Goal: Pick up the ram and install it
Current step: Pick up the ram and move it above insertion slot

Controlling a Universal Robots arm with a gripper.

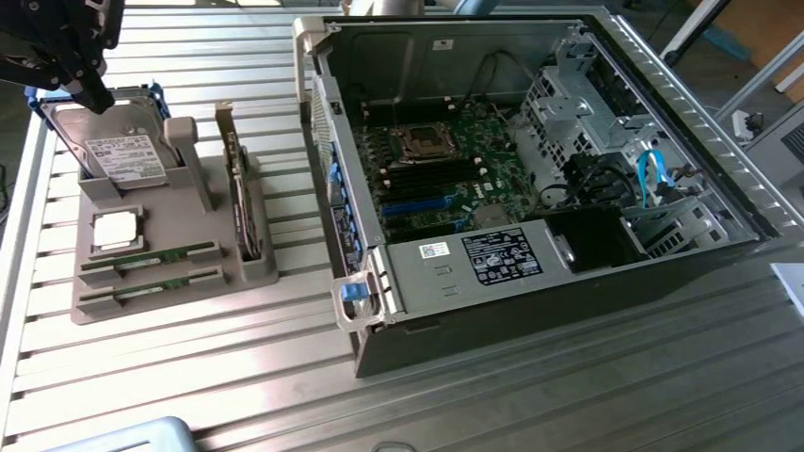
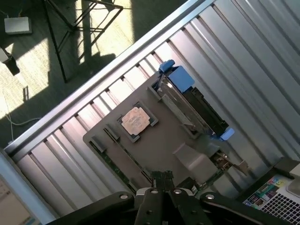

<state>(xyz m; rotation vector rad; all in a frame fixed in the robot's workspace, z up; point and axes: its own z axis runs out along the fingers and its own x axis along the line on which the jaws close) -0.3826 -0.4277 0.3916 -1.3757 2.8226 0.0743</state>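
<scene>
Ram (image 1: pixel 151 256) sits in the gray holder (image 1: pixel 88 311) on the table (image 1: pixel 503 405), at the exterior view's left. Two thin green sticks lie there in their own grooves, one just beside the other, at the end of the holder far from the hard drive (image 1: pixel 120 151). The square silver chip (image 1: pixel 116 229) rests between the sticks and the hard drive. A tall dark card (image 1: pixel 233 188) stands along the holder's side.

The claw (image 1: pixel 93 94) hangs above the hard drive end of the holder, well apart from the sticks. Its fingers are pressed together and there is nothing in them. No stick is lifted yet.

The open computer case (image 1: pixel 703 141) lies at the exterior view's right, with the green board (image 1: pixel 484 127) showing inside.

A stick like this looks very light and stiff, so I think it would lift with little pull. It also looks thin and easy to hurt. I think the small dark chips should not be squeezed hard or scraped. The best spot to hold looks like the middle of the long top edge, one finger on each flat face, since the groove hides the lower part. The flat faces may be slippery, so the hold should be firm but gentle, with the stick kept straight.
</scene>
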